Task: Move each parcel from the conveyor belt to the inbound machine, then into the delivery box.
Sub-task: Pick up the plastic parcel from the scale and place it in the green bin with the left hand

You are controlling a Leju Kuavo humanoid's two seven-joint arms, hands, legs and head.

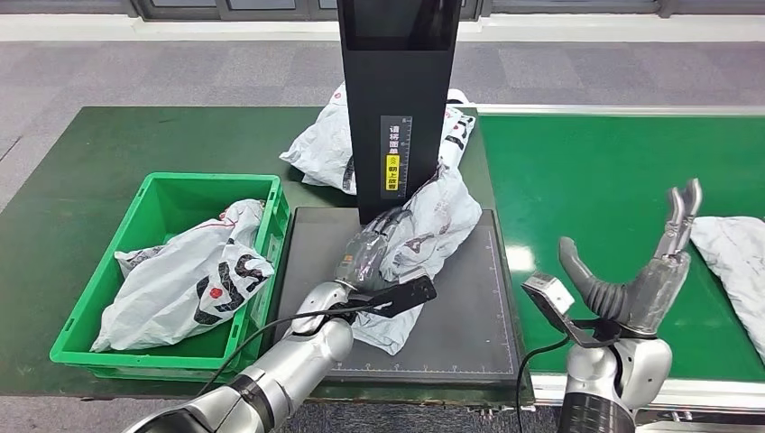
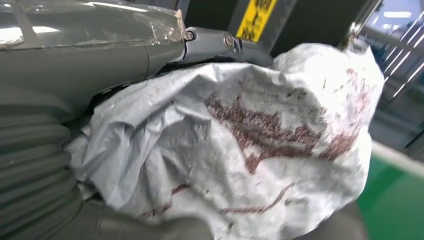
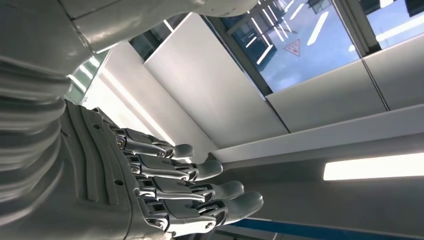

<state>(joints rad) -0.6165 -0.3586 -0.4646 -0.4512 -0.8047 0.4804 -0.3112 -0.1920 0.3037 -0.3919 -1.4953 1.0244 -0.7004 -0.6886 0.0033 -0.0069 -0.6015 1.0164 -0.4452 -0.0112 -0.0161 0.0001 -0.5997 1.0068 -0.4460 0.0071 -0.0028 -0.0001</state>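
Parcel [image 1: 424,230] sits on the dark inbound machine plate [image 1: 469,316], held by the left hand [image 1: 370,253], while the right hand [image 1: 645,271] waits spread wide; next it needs lifting into the green box [image 1: 158,203].

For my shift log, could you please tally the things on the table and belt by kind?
Parcels: 4: one in the bin, one held by the left robot hand on the scanner pad, one behind the scanner column, one on the belt.
Green bins: 1
Scanner columns: 1
Total: 6
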